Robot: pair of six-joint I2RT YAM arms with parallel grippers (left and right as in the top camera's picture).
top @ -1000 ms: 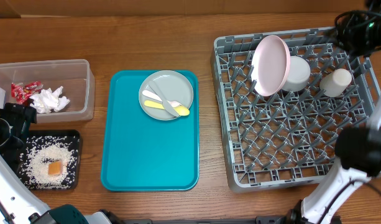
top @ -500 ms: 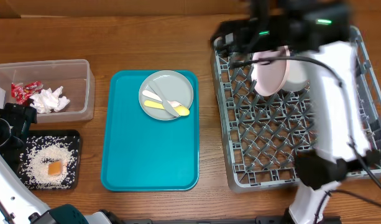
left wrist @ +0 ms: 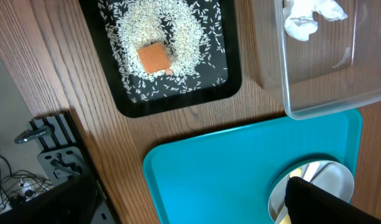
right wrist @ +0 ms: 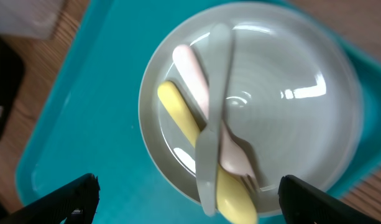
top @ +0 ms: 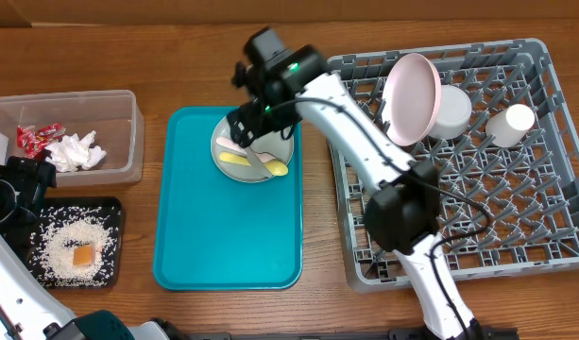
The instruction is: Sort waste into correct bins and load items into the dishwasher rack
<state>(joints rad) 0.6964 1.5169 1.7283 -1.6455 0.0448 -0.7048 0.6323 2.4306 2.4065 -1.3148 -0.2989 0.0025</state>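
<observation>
The grey-green plate (top: 281, 132) sits on the teal tray and holds the yellow spoon (right wrist: 178, 118), the pale fork (right wrist: 193, 74) and a grey utensil (right wrist: 218, 74). My right gripper (top: 256, 127) hovers just above the plate, open and empty, its fingers (right wrist: 196, 202) on either side of the cutlery. The dishwasher rack (top: 459, 217) holds the pink plate (top: 412, 99) on edge, the white bowl (top: 454, 113) and the white cup (top: 511, 123). The clear tub (top: 119, 104) holds red wrappers (top: 34, 137) and tissue (top: 76, 151). The black tray (top: 114, 212) holds rice (top: 62, 236) and the orange cube (top: 82, 256). My left gripper (top: 20, 184) rests at the left edge, its jaws hidden.
The teal tray (top: 223, 236) lies between the bins and the rack, bare apart from the plate. My right arm stretches from the rack's front left corner across to the tray. Wooden table surrounds everything.
My right arm has swung from the rack's far right corner leftwards to above the grey-green plate on the teal tray. The left arm has not moved.
</observation>
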